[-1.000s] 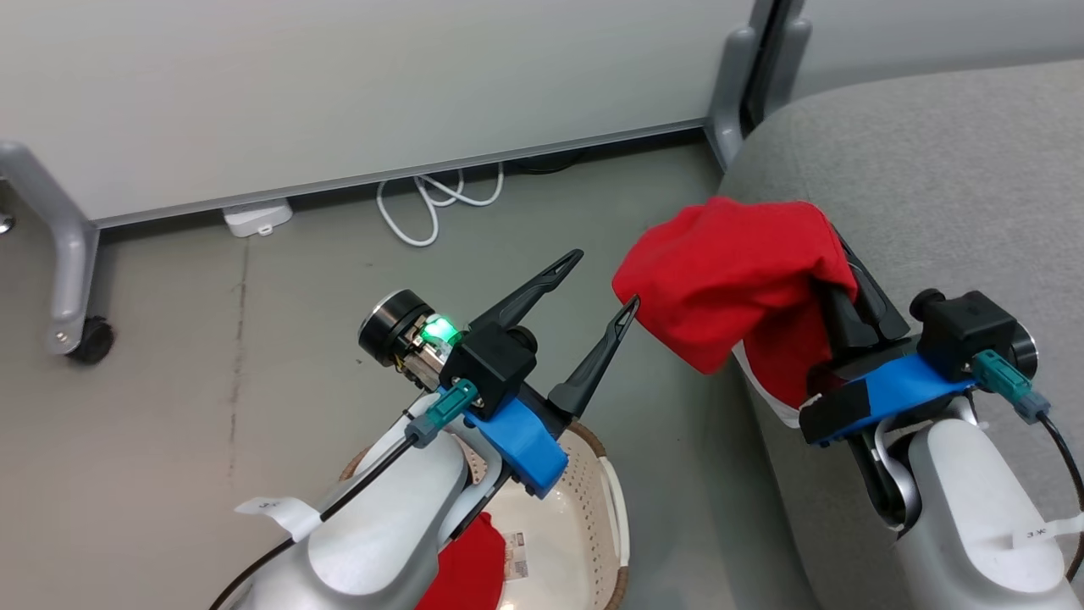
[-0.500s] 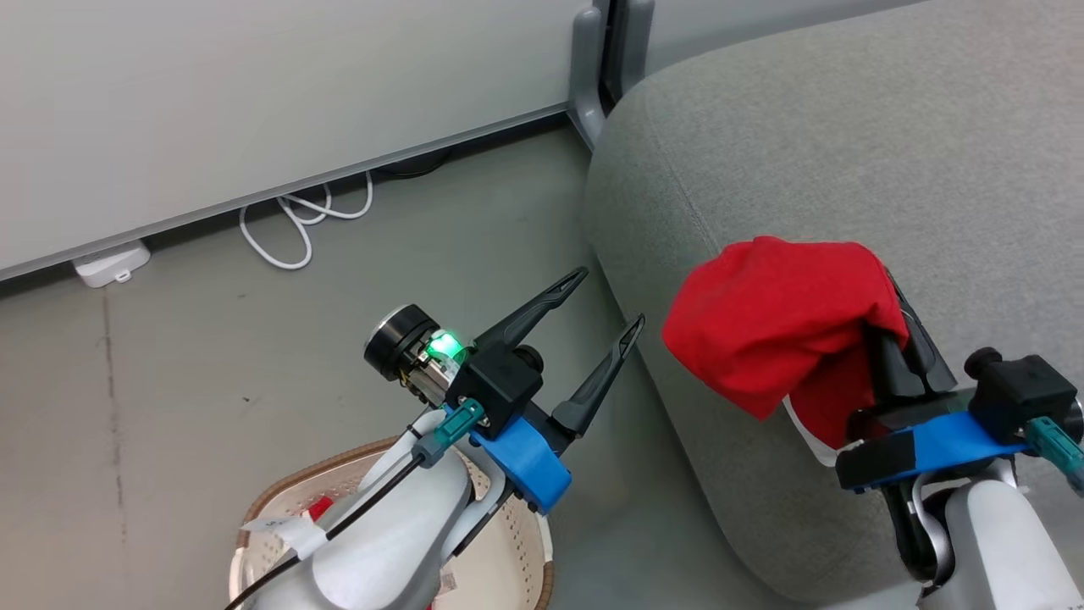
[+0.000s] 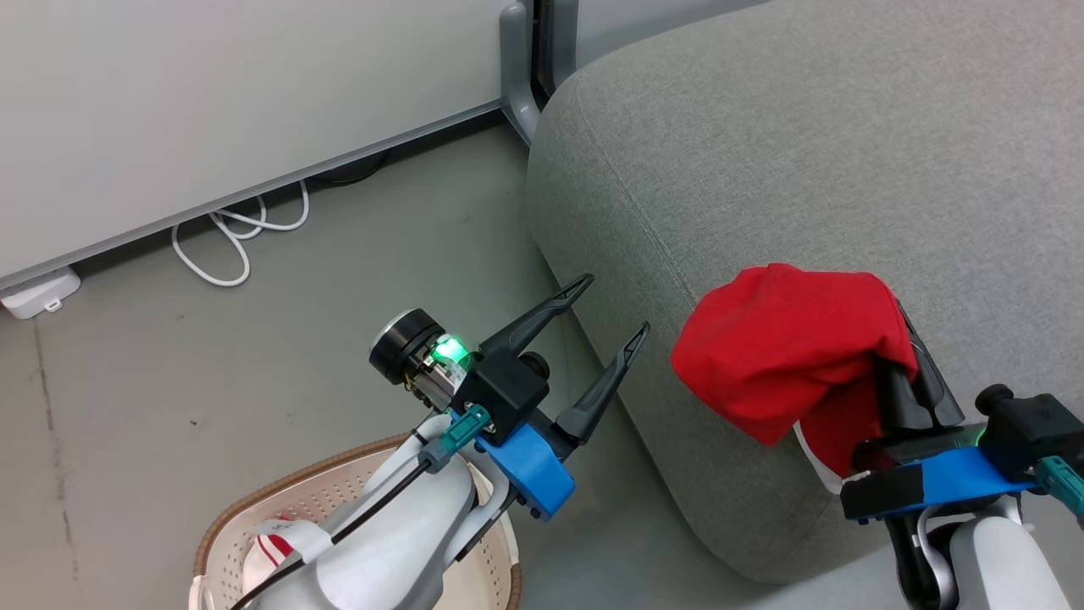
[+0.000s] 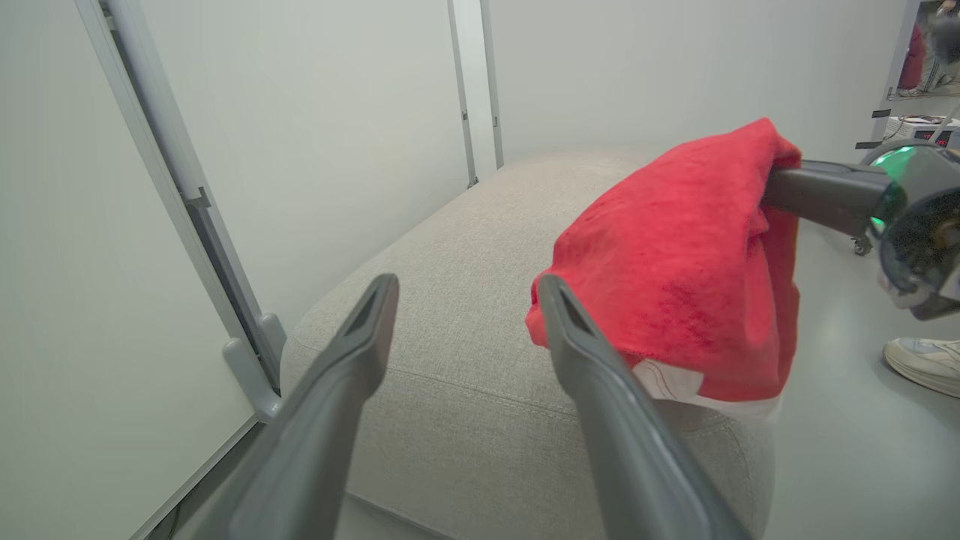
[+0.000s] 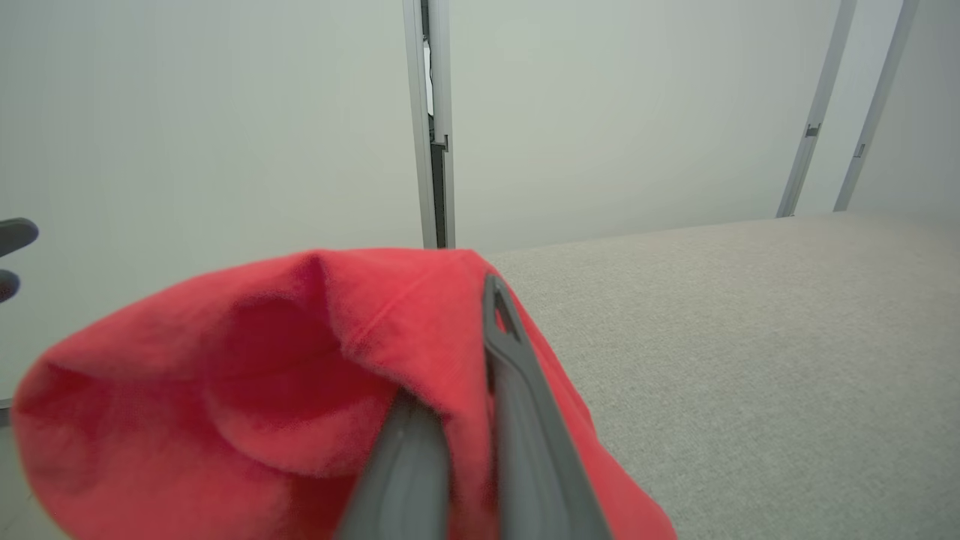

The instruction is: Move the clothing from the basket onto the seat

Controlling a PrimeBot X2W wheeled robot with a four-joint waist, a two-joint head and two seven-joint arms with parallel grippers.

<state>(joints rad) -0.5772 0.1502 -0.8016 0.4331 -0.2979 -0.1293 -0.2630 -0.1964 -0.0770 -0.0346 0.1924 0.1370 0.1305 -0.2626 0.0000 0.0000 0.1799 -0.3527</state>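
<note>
My right gripper (image 3: pixel 904 339) is shut on a piece of red clothing (image 3: pixel 788 356) with a white edge, which drapes over its fingers and hangs above the front corner of the light-grey seat (image 3: pixel 804 152). In the right wrist view the clothing (image 5: pixel 262 375) covers one finger of that gripper (image 5: pixel 457 352). My left gripper (image 3: pixel 614 303) stands open and empty with its fingertips over the seat's left edge, past the basket (image 3: pixel 254 508). A red-and-white striped garment (image 3: pixel 271 542) shows in the basket, partly hidden by my left forearm. The left wrist view shows the held clothing (image 4: pixel 675 240) beside my open left gripper (image 4: pixel 466 283).
Pale partition panels stand behind the seat, with a grey post foot (image 3: pixel 517 76) at its far corner. A white cable (image 3: pixel 229 246) and a white adapter (image 3: pixel 34 292) lie on the grey floor by the panel. A person's shoe (image 4: pixel 926 360) is on the floor beyond the seat.
The head camera has swung right, bringing more of the seat into view. My right gripper has carried the red clothing from the seat's side edge to over its corner. The left gripper stays open.
</note>
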